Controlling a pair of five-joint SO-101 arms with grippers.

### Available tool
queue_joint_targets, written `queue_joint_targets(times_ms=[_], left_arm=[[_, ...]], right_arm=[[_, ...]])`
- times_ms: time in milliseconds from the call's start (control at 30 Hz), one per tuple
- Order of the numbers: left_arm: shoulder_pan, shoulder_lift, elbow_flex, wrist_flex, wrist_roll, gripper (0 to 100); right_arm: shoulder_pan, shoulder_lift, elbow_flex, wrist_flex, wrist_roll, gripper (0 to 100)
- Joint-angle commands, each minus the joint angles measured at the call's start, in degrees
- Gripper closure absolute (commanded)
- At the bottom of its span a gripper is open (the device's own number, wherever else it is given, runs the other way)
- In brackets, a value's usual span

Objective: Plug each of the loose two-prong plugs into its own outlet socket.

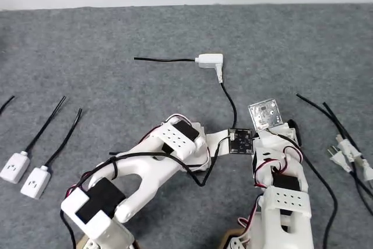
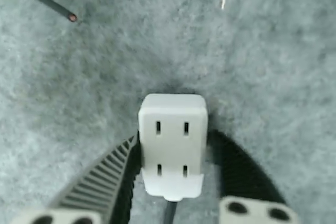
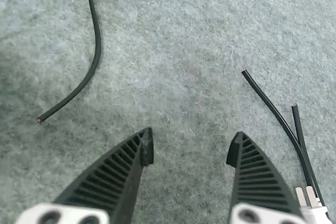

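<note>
My left gripper (image 2: 173, 148) is opening around a white outlet socket (image 2: 172, 145), which lies with its slots facing the camera on the grey carpet. My right gripper (image 3: 190, 153) is open over bare carpet with nothing between its fingers. Two loose two-prong plugs (image 1: 349, 155) lie at the far right, and one of them (image 3: 311, 203) sits close beside the right gripper. Two more white sockets (image 1: 14, 166) (image 1: 36, 182) lie at the far left with their black cables. A white plug and socket (image 1: 210, 60) lie joined together at the back centre.
A black cable (image 1: 228, 100) runs from the joined pair toward the two grippers; its bare end (image 3: 39, 120) (image 2: 71, 18) lies on the carpet near both. The plugs' thin black cables (image 3: 275, 111) trail on the right. Both arms meet at the table's middle.
</note>
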Motion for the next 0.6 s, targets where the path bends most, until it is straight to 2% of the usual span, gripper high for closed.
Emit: queue_joint_targets(times_ms=[0, 167, 333, 567], left_arm=[[0.53, -1.41, -1.54, 1.32, 0.18, 67], [-3.25, -1.41, -6.2, 2.46, 0.44, 67], [-6.51, -1.93, -13.14, 9.41, 0.44, 67], [-9.05, -11.69, -16.22, 14.42, 1.05, 67]], right_arm=[[0.84, -0.48, -0.26, -1.36, -0.44, 76.5], [2.95, -0.92, -0.62, -1.36, -2.81, 76.5], [6.73, -1.01, -1.76, -1.45, -8.44, 76.5], [7.16, -1.01, -1.67, -2.15, -9.76, 76.4]])
